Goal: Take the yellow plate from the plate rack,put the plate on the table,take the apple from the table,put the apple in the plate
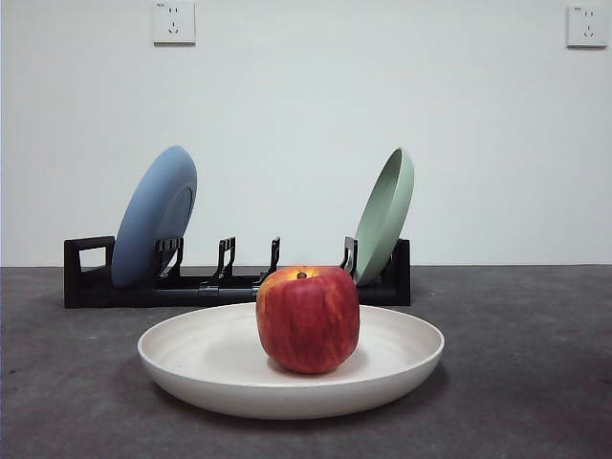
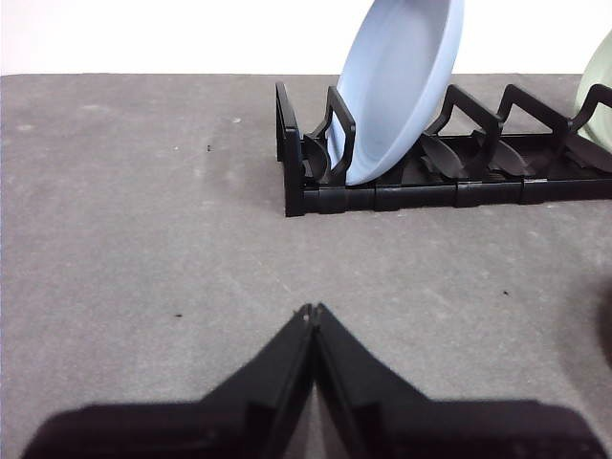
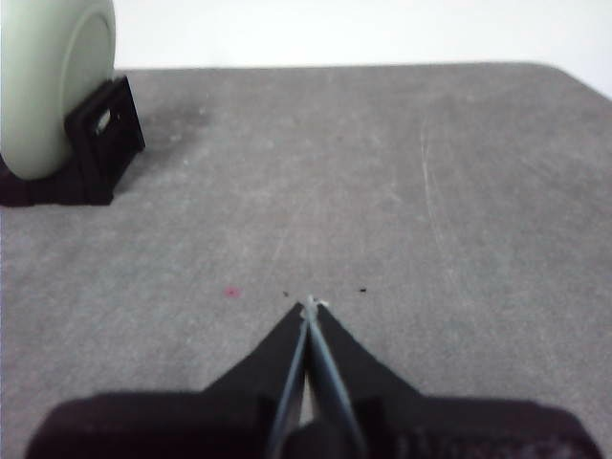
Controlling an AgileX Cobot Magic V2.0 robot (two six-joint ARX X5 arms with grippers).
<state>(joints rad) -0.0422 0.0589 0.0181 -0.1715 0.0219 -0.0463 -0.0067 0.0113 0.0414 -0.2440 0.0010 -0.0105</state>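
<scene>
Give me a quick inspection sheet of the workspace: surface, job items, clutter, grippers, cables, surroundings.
Surface: dark grey mottled table, a few small specks.
Job's things: apple upright in the yellow plate, which lies flat on the table in front of the plate rack.
Clutter: blue plate and pale green plate stand tilted in the rack's end slots; middle slots empty.
Grippers: left gripper and right gripper shut, holding nothing, over bare table.
Cables: nothing seen.
Surroundings: white wall with two sockets.
</scene>
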